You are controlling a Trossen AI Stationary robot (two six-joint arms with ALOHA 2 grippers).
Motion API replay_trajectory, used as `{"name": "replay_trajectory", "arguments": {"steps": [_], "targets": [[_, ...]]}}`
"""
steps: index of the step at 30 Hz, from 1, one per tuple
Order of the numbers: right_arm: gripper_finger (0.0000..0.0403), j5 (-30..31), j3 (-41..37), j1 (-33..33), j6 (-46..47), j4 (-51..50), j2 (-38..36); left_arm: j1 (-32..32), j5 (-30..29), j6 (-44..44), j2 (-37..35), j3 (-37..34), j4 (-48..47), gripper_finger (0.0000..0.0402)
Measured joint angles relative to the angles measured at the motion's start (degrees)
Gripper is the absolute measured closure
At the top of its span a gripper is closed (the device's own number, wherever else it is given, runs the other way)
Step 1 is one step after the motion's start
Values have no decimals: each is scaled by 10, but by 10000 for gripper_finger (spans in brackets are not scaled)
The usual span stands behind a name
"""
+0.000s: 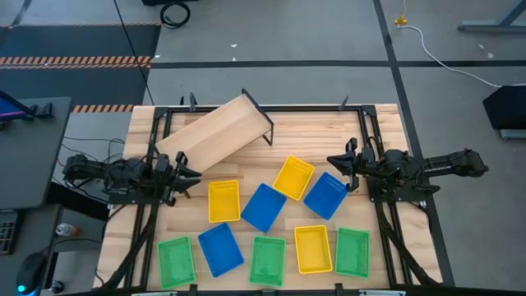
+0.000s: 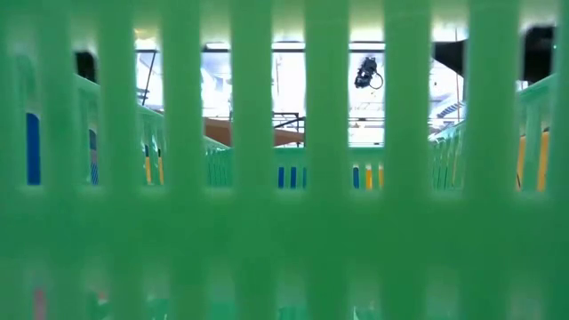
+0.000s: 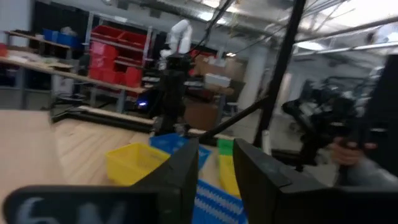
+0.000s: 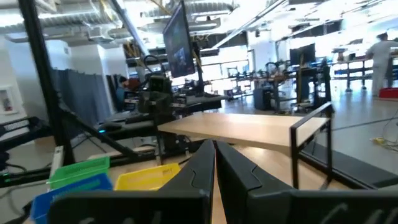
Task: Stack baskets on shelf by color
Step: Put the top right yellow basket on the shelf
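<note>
The pale plywood shelf (image 1: 218,131) stands slantwise on its black legs at the table's far left; it also shows in the right wrist view (image 4: 249,127). Nine baskets lie flat on the slatted tabletop: yellow (image 1: 223,201), (image 1: 293,178), (image 1: 312,248); blue (image 1: 263,206), (image 1: 325,195), (image 1: 219,248); green (image 1: 175,261), (image 1: 267,260), (image 1: 352,252). My left gripper (image 1: 187,174) (image 3: 217,180) hovers open at the table's left, beside the left yellow basket. My right gripper (image 1: 337,167) (image 4: 214,165) hovers shut at the right, just beyond the right blue basket.
A green basket's slatted wall (image 2: 284,222) stands right against the low camera and hides most of that view. Black frame rails (image 1: 366,123) run along the table's sides and far edge. A person's hand (image 3: 348,149) shows beyond the table. Bare wood lies right of the shelf.
</note>
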Motion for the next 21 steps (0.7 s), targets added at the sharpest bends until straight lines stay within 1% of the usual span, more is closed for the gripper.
{"name": "replay_trajectory", "arguments": {"steps": [5, 8, 10, 13, 17, 21], "targets": [[363, -27, 12, 4, 43, -7, 41, 0, -22, 22, 24, 0, 10, 254], [344, -28, 49, 13, 40, -7, 94, 0, -22, 27, 31, 0, 18, 242], [330, -27, 89, 20, 26, -14, 141, 0, -22, 30, 31, 0, 17, 239], [311, -6, 178, 30, 12, -72, 225, 0, -22, 42, 31, 0, 16, 240], [297, 31, 322, 39, 12, -229, 363, 0, -22, 42, 30, 0, 14, 240], [296, 33, 463, 43, 16, -364, 493, 0, -22, 39, 30, 9, -10, 240]]}}
